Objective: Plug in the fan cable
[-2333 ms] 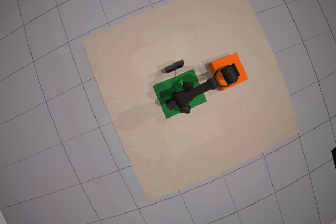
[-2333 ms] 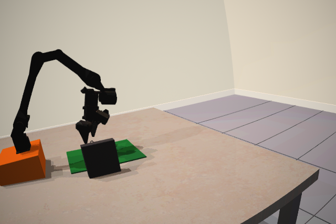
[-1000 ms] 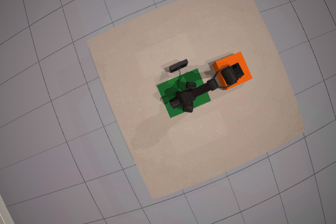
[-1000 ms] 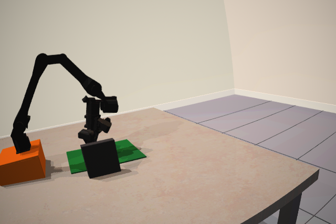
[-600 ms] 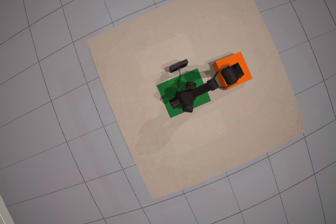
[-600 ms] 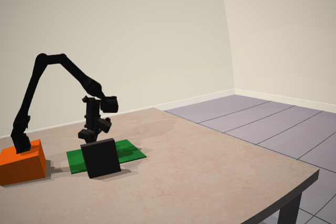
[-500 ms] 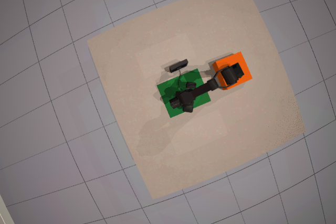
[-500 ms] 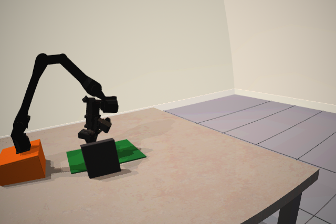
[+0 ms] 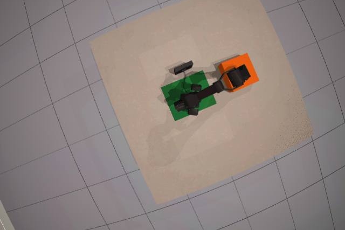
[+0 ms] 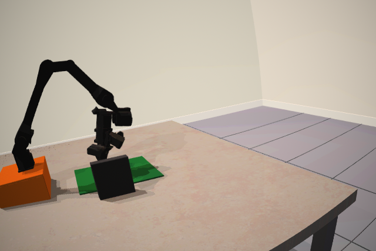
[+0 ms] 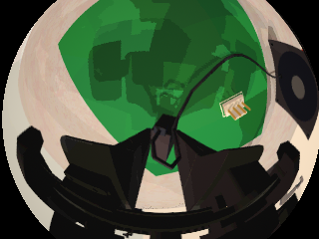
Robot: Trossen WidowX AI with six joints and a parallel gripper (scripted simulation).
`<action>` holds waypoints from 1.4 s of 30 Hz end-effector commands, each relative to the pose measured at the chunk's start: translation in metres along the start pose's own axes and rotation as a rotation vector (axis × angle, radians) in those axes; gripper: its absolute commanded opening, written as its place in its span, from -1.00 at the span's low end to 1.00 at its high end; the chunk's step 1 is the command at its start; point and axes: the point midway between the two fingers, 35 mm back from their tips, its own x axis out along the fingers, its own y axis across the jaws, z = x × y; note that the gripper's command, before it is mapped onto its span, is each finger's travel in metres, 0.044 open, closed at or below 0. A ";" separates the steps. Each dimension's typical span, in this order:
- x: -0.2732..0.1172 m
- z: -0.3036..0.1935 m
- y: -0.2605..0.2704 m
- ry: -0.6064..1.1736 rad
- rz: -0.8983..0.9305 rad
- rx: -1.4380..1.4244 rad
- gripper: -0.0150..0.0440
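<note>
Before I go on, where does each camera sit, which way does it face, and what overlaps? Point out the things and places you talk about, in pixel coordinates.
Top: high overhead, facing down at the green rectangular board [image 9: 209, 100] [image 10: 151, 171] [image 11: 199, 136]; whole black arm [image 9: 206, 91] [image 10: 81, 79] shows.
Exterior: off the table's side, looking across it; arm in profile.
Wrist: on the arm, facing past both black fingers toward the board.
Top and wrist share the thin black cable [image 9: 184, 78] [image 11: 199, 86].

Table [image 9: 245, 127] [image 10: 212, 199]: stone-like, mottled, matt. Board [image 9: 207, 98] [image 10: 145, 167] [image 11: 199, 134]: flat matt green. Orange block at the top view's 2 o'clock [image 9: 251, 67] [image 10: 25, 191]: smooth, plastic-looking. Fan [image 9: 183, 67] [image 10: 113, 178] [image 11: 297, 87]: dark matt plastic look. Header pins [image 11: 239, 110]: brassy metal (shine hard to judge).
</note>
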 end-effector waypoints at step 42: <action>-0.093 -0.039 0.010 -0.239 0.007 -0.005 -0.49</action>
